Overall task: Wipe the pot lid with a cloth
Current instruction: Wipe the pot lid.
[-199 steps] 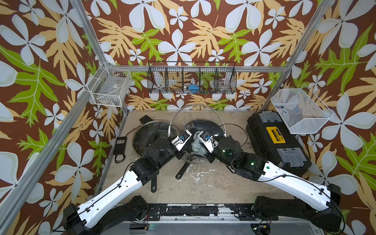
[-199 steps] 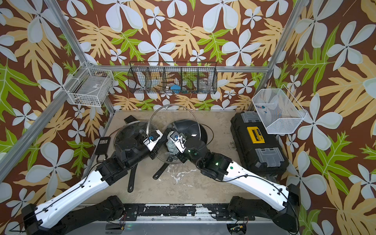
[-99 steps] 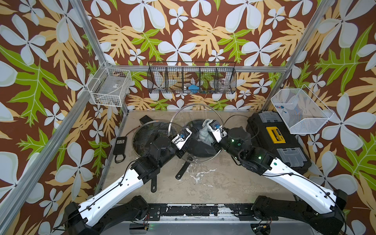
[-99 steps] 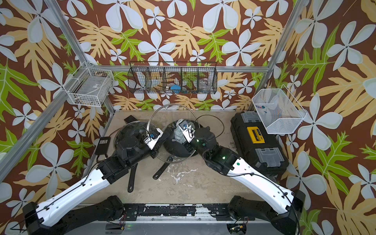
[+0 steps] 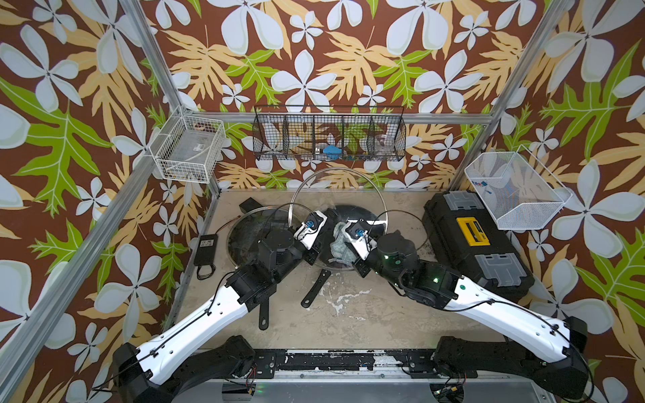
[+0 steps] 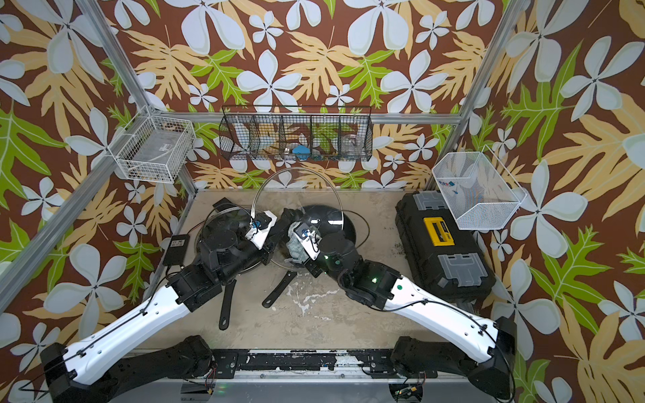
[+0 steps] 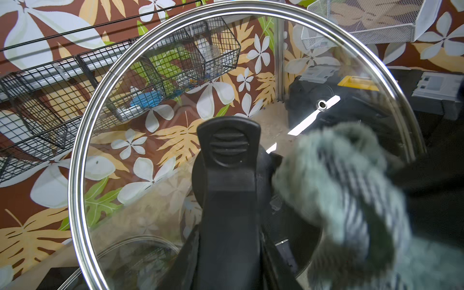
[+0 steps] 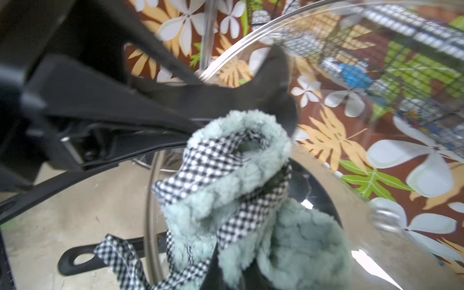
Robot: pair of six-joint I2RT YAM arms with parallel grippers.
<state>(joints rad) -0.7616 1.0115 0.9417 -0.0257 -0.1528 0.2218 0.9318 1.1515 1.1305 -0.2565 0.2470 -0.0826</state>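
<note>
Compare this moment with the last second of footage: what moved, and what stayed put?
The right gripper, shut on the cloth, swept out toward the toolbox side of the pot lid and has come back near its centre. The left gripper stayed clamped on the lid, held upright; the toolbox is unmoved.

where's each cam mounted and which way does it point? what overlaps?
Top views: overhead, looking down at the table; both top views show the left arm and right arm.
Left wrist: on the left arm, facing along its jaws, shut on the knob of the lid.
Right wrist: on the right arm, facing along its jaws, shut on the cloth; the left jaws show too.
Shared: all four show lid and cloth.
</note>
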